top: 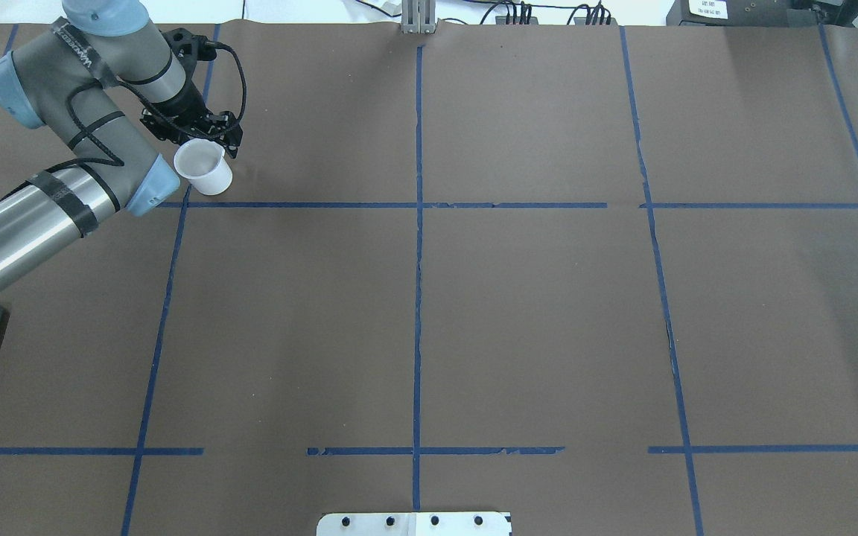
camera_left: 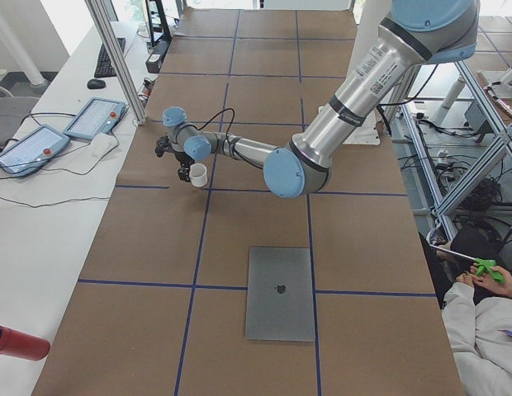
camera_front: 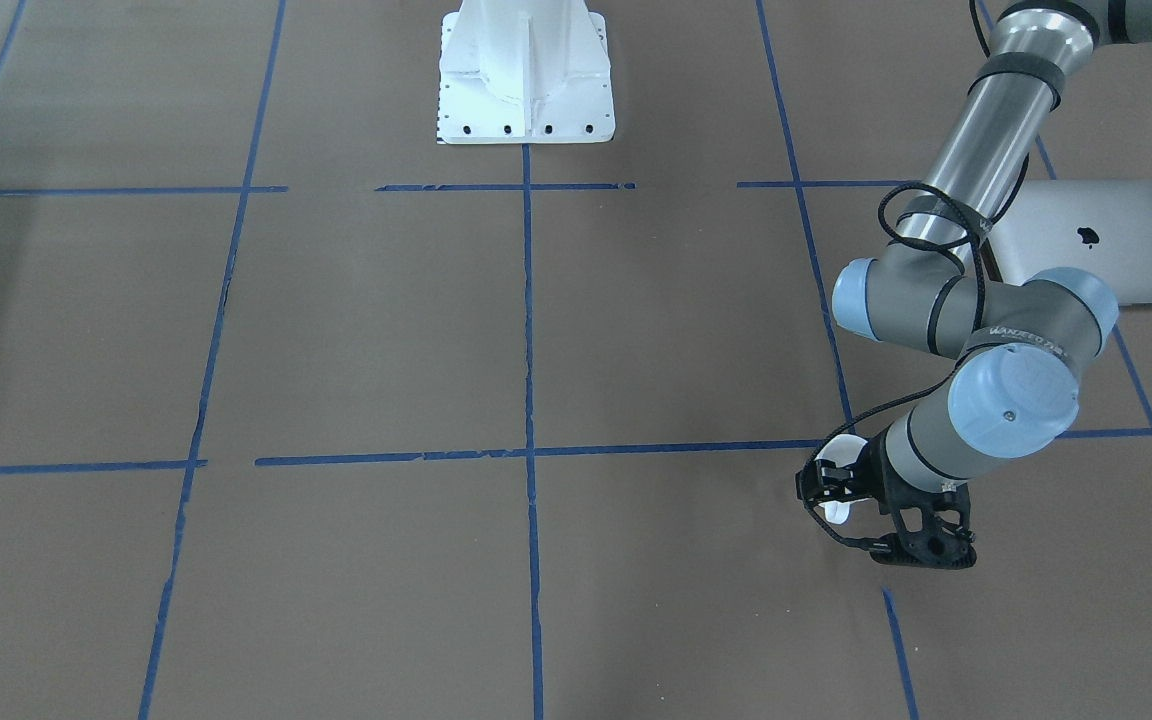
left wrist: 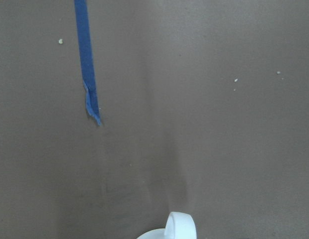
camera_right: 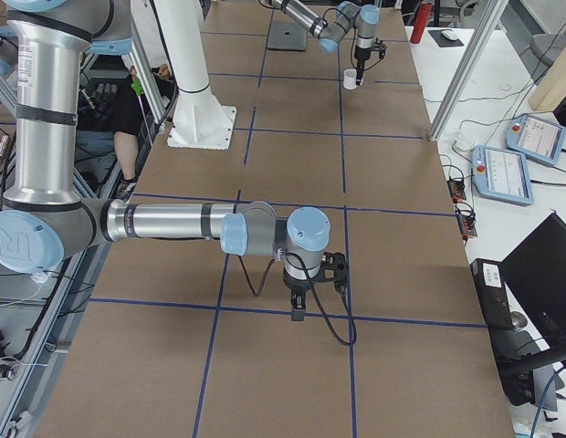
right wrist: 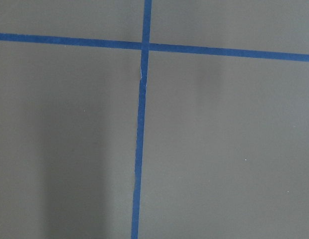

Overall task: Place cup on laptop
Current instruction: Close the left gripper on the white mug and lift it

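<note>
The small white cup (top: pixel 204 168) is at the table's far left, between the fingers of my left gripper (top: pixel 200 140), which are closing but still wide open. I cannot tell whether its base touches the brown table. The front-facing view shows the cup (camera_front: pixel 837 513) partly hidden behind the black fingers (camera_front: pixel 829 487). Its loop handle (left wrist: pixel 180 227) shows at the bottom of the left wrist view. The silver-grey laptop (camera_front: pixel 1106 240) lies closed and flat, nearer the robot's side; it also shows in the left side view (camera_left: pixel 279 293). My right gripper (camera_right: pixel 297 308) hangs over a blue tape cross; I cannot tell if it is open.
The white bolted robot base (camera_front: pixel 526 80) stands at the table's near middle. Blue tape lines (top: pixel 418 260) grid the brown table. Two teach pendants (camera_left: pixel 95 118), an aluminium post (camera_left: pixel 116 58) and a red cylinder (camera_left: pixel 16 342) are on the white side bench. A seated person (camera_left: pixel 487 322) is beside the table.
</note>
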